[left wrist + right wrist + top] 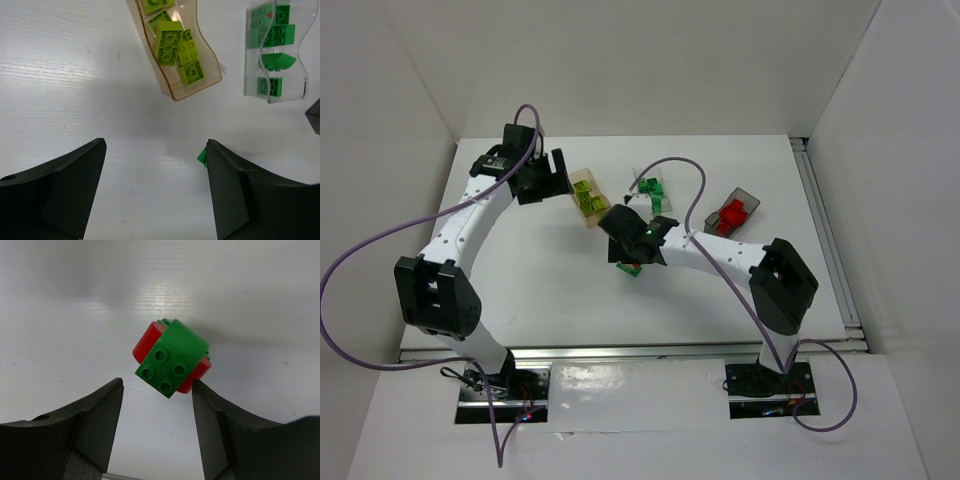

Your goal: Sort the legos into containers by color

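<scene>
Currently right gripper (157, 386) spread wide, green-red stack (172, 357) just beyond jaws, ungripped; left gripper (155, 146) agape, empty.

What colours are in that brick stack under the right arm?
The brick stack is green over red, clearest in the right wrist view.

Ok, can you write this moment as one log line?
left end effector: open, empty | right end effector: open, above green-and-red plastic brick stack | stack: unbinned
</scene>
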`<action>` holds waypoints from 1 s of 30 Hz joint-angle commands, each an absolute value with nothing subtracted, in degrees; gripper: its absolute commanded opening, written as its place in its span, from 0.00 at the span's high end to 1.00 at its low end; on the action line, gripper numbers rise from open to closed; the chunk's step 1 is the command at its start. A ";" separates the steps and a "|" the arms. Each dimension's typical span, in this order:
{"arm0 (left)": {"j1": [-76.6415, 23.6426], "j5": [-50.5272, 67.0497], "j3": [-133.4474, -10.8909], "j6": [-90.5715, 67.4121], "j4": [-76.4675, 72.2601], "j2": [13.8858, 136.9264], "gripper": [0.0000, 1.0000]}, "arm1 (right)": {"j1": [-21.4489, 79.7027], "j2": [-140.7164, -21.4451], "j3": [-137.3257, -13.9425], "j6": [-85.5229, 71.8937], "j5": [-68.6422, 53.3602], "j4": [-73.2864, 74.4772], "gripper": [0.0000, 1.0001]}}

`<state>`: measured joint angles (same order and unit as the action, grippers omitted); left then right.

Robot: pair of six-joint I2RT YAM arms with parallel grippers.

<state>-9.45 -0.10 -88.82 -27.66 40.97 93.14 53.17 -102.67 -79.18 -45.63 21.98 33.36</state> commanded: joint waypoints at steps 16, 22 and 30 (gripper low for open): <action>-9.58 0.70 -87.63 -28.12 38.85 93.96 0.11 | 54.23 -111.00 -89.20 -41.32 29.98 33.93 0.38; -9.58 0.70 -87.10 -28.12 38.85 93.96 0.11 | 54.84 -114.07 -92.55 -39.29 29.97 34.45 0.39; -9.58 0.70 -86.58 -28.12 38.85 93.96 0.12 | 55.99 -115.22 -94.39 -39.29 32.08 36.83 0.71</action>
<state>-9.45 0.14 -87.20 -27.62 39.79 93.67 55.27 -114.39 -91.94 -39.31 29.89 34.94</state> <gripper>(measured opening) 0.882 0.443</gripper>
